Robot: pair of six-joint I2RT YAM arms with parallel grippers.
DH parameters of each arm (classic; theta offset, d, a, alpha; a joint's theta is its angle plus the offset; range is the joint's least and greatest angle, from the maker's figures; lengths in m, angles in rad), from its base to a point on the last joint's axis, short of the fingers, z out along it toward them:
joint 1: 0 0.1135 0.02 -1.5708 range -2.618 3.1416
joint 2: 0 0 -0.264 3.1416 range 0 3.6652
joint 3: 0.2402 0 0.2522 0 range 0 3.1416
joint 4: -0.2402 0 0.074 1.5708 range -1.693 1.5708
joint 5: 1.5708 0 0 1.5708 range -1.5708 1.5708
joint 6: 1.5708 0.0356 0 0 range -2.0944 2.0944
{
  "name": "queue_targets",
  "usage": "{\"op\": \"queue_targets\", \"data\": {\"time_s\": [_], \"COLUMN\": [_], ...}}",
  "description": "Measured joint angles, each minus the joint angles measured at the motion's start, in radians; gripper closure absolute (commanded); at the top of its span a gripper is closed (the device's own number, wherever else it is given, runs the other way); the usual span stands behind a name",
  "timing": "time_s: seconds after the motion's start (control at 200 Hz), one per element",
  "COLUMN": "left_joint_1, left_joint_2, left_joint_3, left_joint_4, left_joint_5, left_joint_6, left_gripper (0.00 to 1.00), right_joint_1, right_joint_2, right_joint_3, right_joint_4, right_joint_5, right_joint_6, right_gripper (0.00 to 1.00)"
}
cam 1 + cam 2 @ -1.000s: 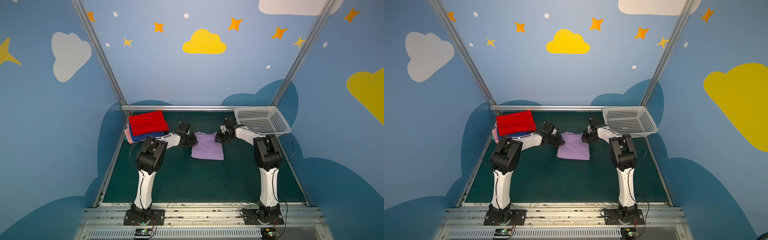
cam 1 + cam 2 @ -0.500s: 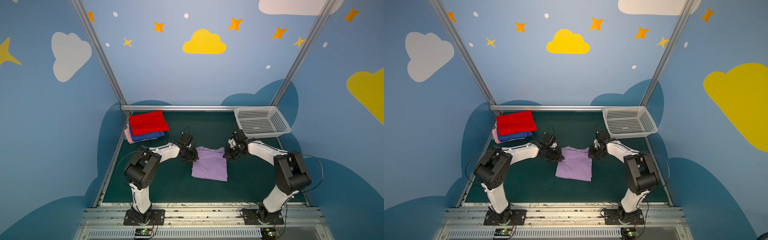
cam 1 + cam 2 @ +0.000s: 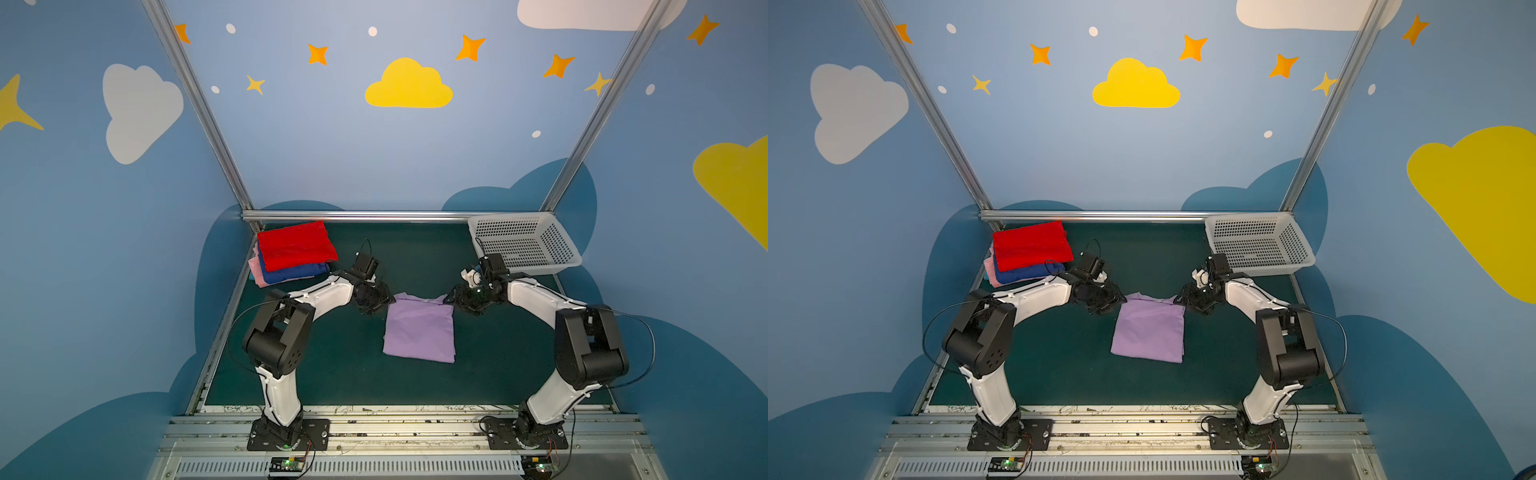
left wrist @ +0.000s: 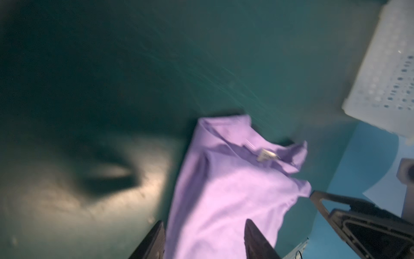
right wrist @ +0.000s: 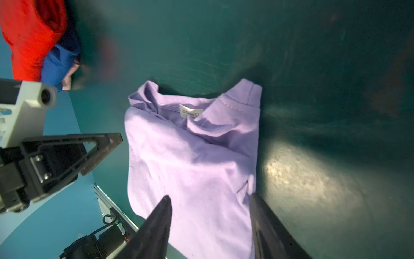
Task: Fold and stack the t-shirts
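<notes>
Five t-shirts in the shot, and the lavender t-shirt (image 3: 419,332) is the one in play. It's lying flat on the dark green mat (image 3: 332,374), folded into a tall rectangle, with the collar end pointing at the back wall and the white neck label (image 5: 191,111) showing. The collar edge is a bit rumpled, the rest looks pretty smooth. The left gripper (image 3: 380,302) sits right at the shirt's collar-end left corner and the right gripper (image 3: 457,301) right at its collar-end right corner, both low over the mat. Both wrist views (the left one's blurry) show the jaws spread apart with purple cloth lying loose between the black fingers (image 5: 156,224), so neither one is pinching anything. Whether the tips touch the fabric, I can't tell. Past the collar end and off to the shirt's left, well apart from it, the other four sit in a pile: red t-shirt (image 3: 297,245) on top, royal blue t-shirt (image 3: 291,274) under it, pink t-shirt under that, teal t-shirt at the bottom with just an edge peeking out. Past the collar end on the shirt's right is a white perforated plastic basket (image 3: 552,245).
</notes>
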Motion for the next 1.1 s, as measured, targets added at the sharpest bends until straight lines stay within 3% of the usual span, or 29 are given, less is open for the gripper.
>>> {"op": "queue_targets", "data": {"time_s": [0.145, 0.21, 0.295, 0.361, 0.496, 0.691, 0.776, 0.806, 0.881, 0.922, 1.022, 1.102], "left_joint_1": [0.013, 0.012, 0.012, 0.011, 0.011, 0.009, 0.009, 0.009, 0.008, 0.008, 0.007, 0.007], "left_joint_2": [0.058, 0.074, 0.077, 0.077, 0.077, 0.077, 0.077, 0.077, 0.077, 0.077, 0.077, 0.077], "left_joint_3": [0.011, 0.022, 0.032, 0.043, 0.056, 0.056, 0.056, 0.056, 0.056, 0.056, 0.056, 0.056], "left_joint_4": [0.026, 0.044, 0.066, 0.087, 0.117, 0.126, 0.122, 0.121, 0.114, 0.108, 0.092, 0.081], "left_joint_5": [0.018, 0.029, 0.042, 0.055, 0.067, 0.07, 0.066, 0.065, 0.058, 0.056, 0.043, 0.032], "left_joint_6": [-0.003, -0.008, -0.017, -0.027, -0.045, -0.045, -0.041, -0.04, -0.035, -0.027, -0.021, -0.015], "left_gripper": [0.42, 0.42, 0.43, 0.48, 0.79, 0.96, 0.96, 0.92, 0.61, 0.52, 0.46, 0.45], "right_joint_1": [-0.001, -0.003, -0.007, -0.011, -0.018, -0.029, -0.04, -0.046, -0.054, -0.057, -0.06, -0.06], "right_joint_2": [0.046, 0.062, 0.076, 0.078, 0.077, 0.031, 0.016, 0.014, 0.014, 0.014, 0.021, 0.037], "right_joint_3": [0.0, 0.0, 0.0, 0.001, 0.01, 0.01, 0.01, 0.01, 0.009, 0.008, 0.008, 0.008], "right_joint_4": [0.029, 0.046, 0.064, 0.072, 0.077, 0.05, 0.039, 0.037, 0.032, 0.03, 0.033, 0.035], "right_joint_5": [-0.028, -0.04, -0.057, -0.066, -0.076, -0.054, -0.041, -0.036, -0.028, -0.026, -0.019, -0.015], "right_joint_6": [0.013, 0.017, 0.022, 0.034, 0.043, 0.034, 0.031, 0.03, 0.027, 0.027, 0.021, 0.02], "right_gripper": [0.61, 0.74, 1.0, 1.0, 1.0, 1.0, 1.0, 0.99, 0.71, 0.61, 0.5, 0.46]}}
